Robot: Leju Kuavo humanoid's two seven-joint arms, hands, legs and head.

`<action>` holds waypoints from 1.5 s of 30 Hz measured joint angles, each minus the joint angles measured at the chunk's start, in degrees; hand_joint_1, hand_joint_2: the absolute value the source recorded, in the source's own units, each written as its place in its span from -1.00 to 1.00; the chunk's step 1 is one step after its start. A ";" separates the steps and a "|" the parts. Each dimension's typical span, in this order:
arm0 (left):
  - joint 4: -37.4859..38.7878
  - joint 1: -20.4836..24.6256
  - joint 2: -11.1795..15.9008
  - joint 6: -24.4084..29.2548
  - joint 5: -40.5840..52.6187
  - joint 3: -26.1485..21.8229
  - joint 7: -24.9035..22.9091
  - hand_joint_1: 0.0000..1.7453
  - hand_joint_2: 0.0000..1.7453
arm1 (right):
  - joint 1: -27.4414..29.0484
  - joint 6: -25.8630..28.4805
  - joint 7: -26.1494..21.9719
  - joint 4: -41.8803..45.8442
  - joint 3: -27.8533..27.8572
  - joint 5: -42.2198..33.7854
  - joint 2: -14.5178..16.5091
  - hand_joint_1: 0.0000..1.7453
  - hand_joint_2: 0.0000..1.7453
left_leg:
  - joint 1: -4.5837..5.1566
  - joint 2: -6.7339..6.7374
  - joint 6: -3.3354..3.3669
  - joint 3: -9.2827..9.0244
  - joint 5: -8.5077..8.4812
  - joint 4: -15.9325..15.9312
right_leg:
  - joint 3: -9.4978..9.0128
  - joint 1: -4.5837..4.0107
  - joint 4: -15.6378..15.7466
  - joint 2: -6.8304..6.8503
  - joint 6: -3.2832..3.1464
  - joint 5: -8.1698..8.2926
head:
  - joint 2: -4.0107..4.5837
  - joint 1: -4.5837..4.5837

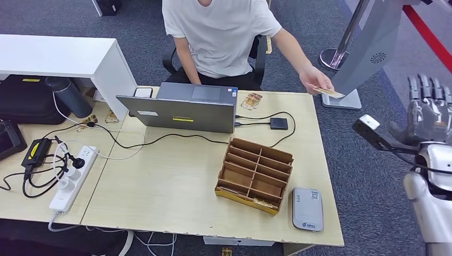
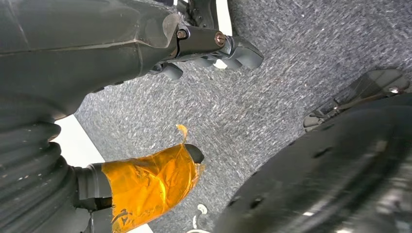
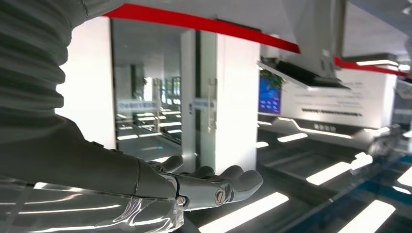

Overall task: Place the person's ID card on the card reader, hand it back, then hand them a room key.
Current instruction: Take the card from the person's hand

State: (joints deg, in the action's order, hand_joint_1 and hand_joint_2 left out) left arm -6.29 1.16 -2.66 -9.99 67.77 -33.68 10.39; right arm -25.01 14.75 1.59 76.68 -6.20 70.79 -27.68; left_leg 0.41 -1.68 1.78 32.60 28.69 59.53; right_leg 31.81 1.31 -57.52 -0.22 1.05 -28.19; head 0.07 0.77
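My right hand's fingers (image 1: 426,88) are straight and apart, holding nothing, hand (image 1: 430,114) raised beside the desk (image 1: 176,186). Left hand (image 2: 204,48) hangs over carpet, fingers apart, nothing in it. The ID card (image 1: 329,92) is pinched in the person's hand (image 1: 314,81) past the desk's far right corner. Card reader (image 1: 307,208) sits at near right edge, just beside the wooden key rack (image 1: 256,173).

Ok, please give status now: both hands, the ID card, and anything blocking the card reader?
Right hand raised, open, empty. Left hand low over carpet, empty. ID card in person's hand at table edge. Card reader unobstructed.
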 joint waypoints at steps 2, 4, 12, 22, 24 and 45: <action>-0.24 0.22 -0.33 -0.55 0.03 0.00 -0.72 -1.00 1.00 | -2.44 -0.25 0.64 0.31 -3.10 1.25 0.97 -1.00 1.00 | -0.01 0.00 -0.01 0.00 -0.01 0.00 | 0.00 0.00 -0.01 0.00 0.00 0.00 | 0.00 -0.01; -0.51 0.38 -0.60 -1.22 0.03 0.00 -1.50 -1.00 1.00 | -4.83 -0.56 1.28 0.44 -6.14 2.46 2.03 -1.00 1.00 | -0.01 0.00 -0.02 -0.01 -0.02 0.00 | 0.01 -0.01 -0.01 -0.01 0.00 0.00 | 0.00 -0.01; -1.27 1.05 -1.46 -4.17 0.01 0.00 -5.02 -1.00 1.00 | -12.21 -2.16 3.98 1.08 -15.08 6.30 5.90 -1.00 1.00 | -0.01 0.01 -0.02 -0.01 -0.02 0.01 | 0.03 -0.01 -0.02 -0.02 -0.01 0.00 | 0.00 -0.01; -1.67 1.13 -1.78 -5.36 -0.01 0.00 -5.76 -1.00 0.00 | -14.00 -2.57 4.46 1.22 -18.16 6.22 7.24 -0.80 1.00 | 0.00 0.01 -0.02 0.00 -0.02 0.03 | 0.03 0.00 0.00 -0.02 0.00 0.00 | 0.00 0.00; -1.77 1.12 -1.80 -5.76 -0.13 0.00 -5.37 -1.00 -1.00 | -14.00 -2.50 4.44 1.21 -18.37 5.90 7.24 -0.40 1.00 | 0.00 0.01 -0.02 0.00 -0.02 0.03 | 0.04 0.00 0.00 -0.02 0.00 0.00 | 0.00 -0.01; -1.86 0.96 -1.40 -7.96 -0.54 0.00 -1.71 -1.00 1.00 | -13.99 -3.34 2.41 0.10 -19.44 1.68 7.24 1.00 1.00 | 0.00 0.01 -0.02 0.02 -0.01 0.02 | 0.07 0.00 -0.01 -0.03 -0.01 0.00 | 0.00 0.00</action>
State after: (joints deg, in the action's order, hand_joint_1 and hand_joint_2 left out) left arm -8.15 2.12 -4.07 -17.94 67.24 -33.68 8.68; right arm -39.00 11.41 4.00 76.78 -25.64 72.47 -20.44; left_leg 0.40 -1.67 1.75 32.62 28.68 59.55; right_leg 31.88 1.31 -57.53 -0.25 1.05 -28.19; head 0.07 0.77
